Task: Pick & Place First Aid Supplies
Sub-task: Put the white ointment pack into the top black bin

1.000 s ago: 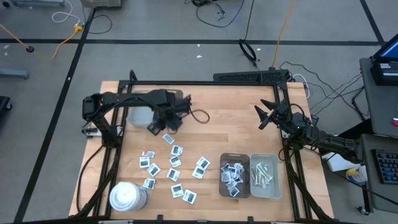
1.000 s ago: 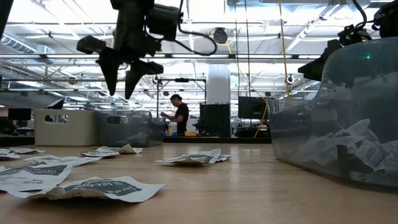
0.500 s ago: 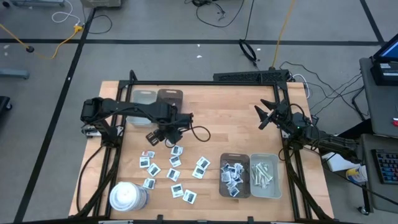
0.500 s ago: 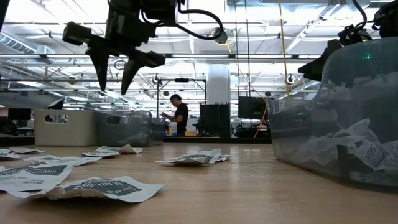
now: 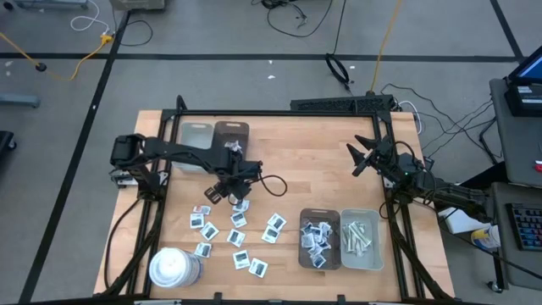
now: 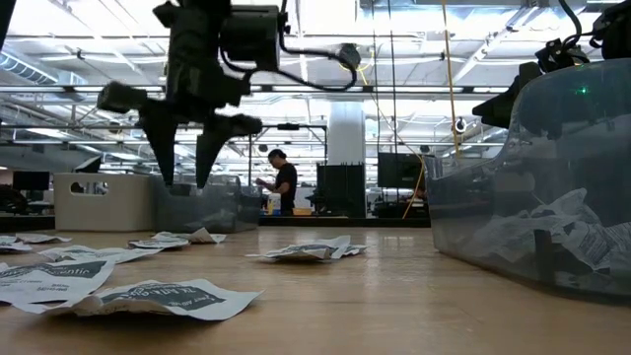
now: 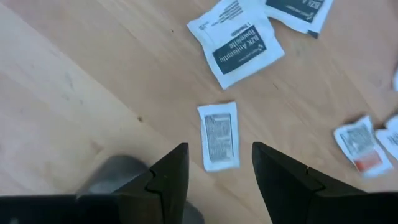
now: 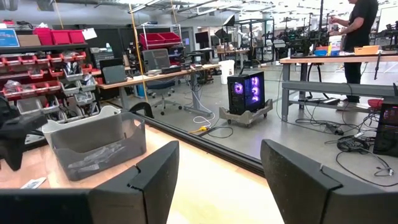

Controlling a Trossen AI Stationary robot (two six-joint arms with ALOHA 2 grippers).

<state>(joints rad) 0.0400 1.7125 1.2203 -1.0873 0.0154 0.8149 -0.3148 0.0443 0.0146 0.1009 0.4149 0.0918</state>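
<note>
We are counting eleven loose white packets (image 5: 236, 220) on the table (image 5: 296, 169) in the high view, though the left arm is covering part of the spread, so we are treating that count as approximate. We are counting four trays: a pale grey tray (image 5: 193, 134) and a brown tray (image 5: 230, 130) at the back, a dark tray (image 5: 301, 229) and a light tray (image 5: 380, 246) in front. The heaped packets (image 5: 318, 237) and the strips (image 5: 359, 237) inside them are defeating any count. We are counting one white cylinder (image 5: 174, 267).
</note>
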